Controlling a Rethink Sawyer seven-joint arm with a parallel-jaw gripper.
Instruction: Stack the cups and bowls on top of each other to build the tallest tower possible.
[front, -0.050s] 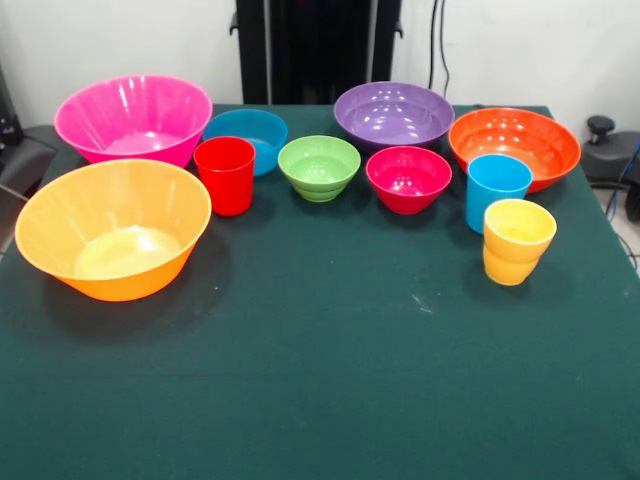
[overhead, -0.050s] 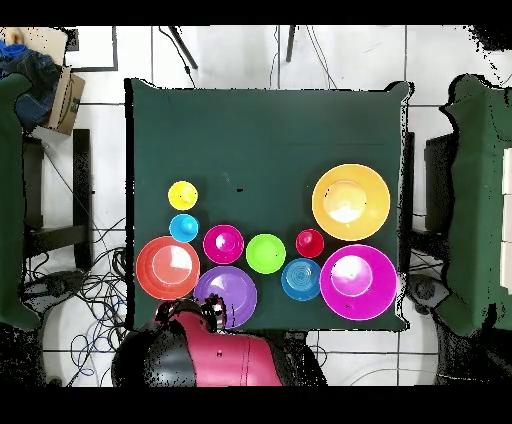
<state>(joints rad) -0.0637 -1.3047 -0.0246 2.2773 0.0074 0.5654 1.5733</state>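
table: green cloth top (front, -0.050s: 330, 380), all ten pieces upright and separate, nothing stacked
pink bowl (front, -0.050s: 133, 118): large, back left corner in front view
yellow-orange bowl (front, -0.050s: 113, 230): large, in front of the pink bowl, left side
blue bowl (front, -0.050s: 248, 138): small, just beside the pink bowl, partly behind the red cup
red cup (front, -0.050s: 225, 175): between yellow-orange bowl and green bowl
green bowl (front, -0.050s: 319, 167): small, middle of the row
crimson-pink bowl (front, -0.050s: 408, 179): small, beside the green bowl, in front of the purple one
purple bowl (front, -0.050s: 394, 114): medium, back centre-right
orange bowl (front, -0.050s: 514, 147): medium, back right
sky-blue cup (front, -0.050s: 496, 191): just in front of the orange bowl, overlaps its rim in front view
yellow cup (front, -0.050s: 517, 241): waisted, nearest piece on the right, just beside the sky-blue cup
arm (overhead, -0.050s: 200, 350): red and black, seen in overhead view at the table's edge next to the purple bowl (overhead, -0.050s: 226, 296), off the work area
gripper (overhead, -0.050s: 188, 312): only a dark mass at the arm's end shows, cannot tell whether spread or closed; holds nothing visible
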